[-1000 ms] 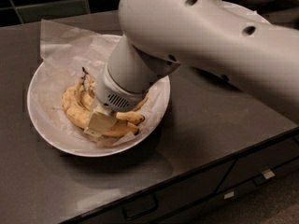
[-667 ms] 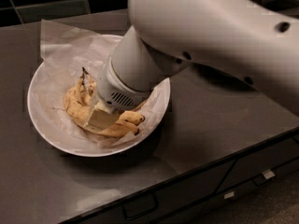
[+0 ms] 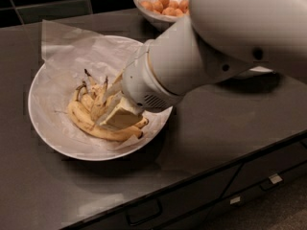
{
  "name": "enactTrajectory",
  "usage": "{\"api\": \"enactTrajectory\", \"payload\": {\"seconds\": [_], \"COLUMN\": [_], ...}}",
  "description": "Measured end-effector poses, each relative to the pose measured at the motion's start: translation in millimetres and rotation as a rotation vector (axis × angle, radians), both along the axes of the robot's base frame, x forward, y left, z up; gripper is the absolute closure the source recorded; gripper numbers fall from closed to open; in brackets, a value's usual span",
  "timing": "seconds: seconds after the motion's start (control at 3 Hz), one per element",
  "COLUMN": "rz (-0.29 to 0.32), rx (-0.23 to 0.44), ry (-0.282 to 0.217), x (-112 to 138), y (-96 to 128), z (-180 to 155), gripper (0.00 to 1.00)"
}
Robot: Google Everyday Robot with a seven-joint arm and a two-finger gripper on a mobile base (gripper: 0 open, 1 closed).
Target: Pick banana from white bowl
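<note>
The wide white bowl [image 3: 39, 124] lined with crinkled white paper sits on the dark counter at the left. A bunch of yellow bananas [image 3: 85, 122] with dark stem tips lies in its middle. My gripper [image 3: 115, 105] reaches down over the bowl from the right and is rising above the bananas, covering the right part of the bunch. My thick white arm [image 3: 211, 47] crosses the upper right of the view and hides the bowl's right rim.
A smaller white bowl of orange round fruit [image 3: 165, 5] stands at the back, partly behind my arm. The counter's front edge [image 3: 201, 169] runs along the lower right, with drawers and handles [image 3: 144, 213] below it.
My arm has shifted up and to the right, so more of the bananas shows at the left. The gripper is lifting up off the bunch.
</note>
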State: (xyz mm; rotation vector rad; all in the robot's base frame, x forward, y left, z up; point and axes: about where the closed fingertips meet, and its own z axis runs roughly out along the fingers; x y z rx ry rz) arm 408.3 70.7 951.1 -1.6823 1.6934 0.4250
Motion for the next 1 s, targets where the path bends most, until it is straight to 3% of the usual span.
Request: {"api": "enactTrajectory", "payload": {"seconds": [0.33, 1.0], "rz": [0.038, 0.174], "rx": [0.059, 0.199], "ry": [-0.031, -0.04], "x": [-5.3, -14.9], "y": [-13.2, -25.4], "z": [9.0, 17.2], "gripper": [1.0, 1.0]}}
